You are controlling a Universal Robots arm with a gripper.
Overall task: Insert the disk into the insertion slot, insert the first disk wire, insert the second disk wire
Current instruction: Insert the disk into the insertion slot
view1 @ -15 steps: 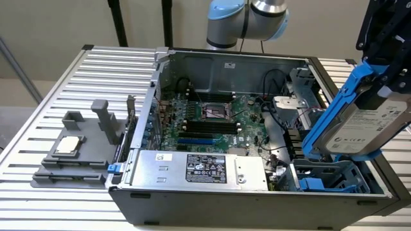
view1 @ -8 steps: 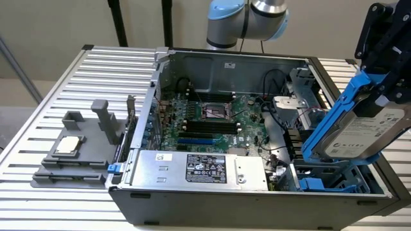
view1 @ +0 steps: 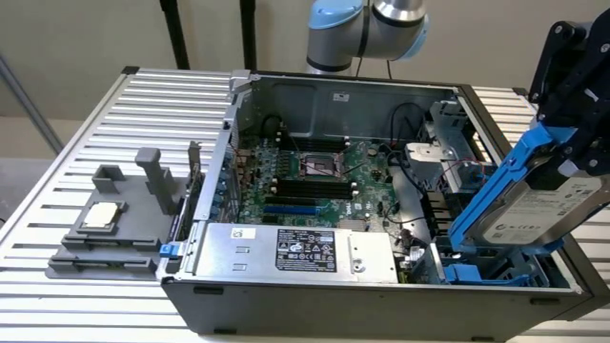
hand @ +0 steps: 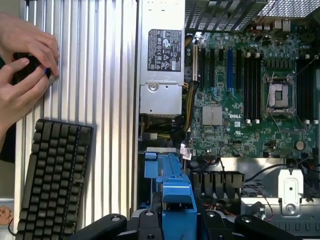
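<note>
Disk (view1: 536, 209) in hand (hand: 177, 222) — tilted, above insertion slot (view1: 496, 275)

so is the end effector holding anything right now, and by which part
Yes: the end effector grips the disk by the upper end of its blue frame, holding it tilted above the insertion slot.

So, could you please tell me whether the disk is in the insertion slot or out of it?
Out: the gripper holds the disk tilted above the insertion slot, its lower edge near the blue rails.
</note>
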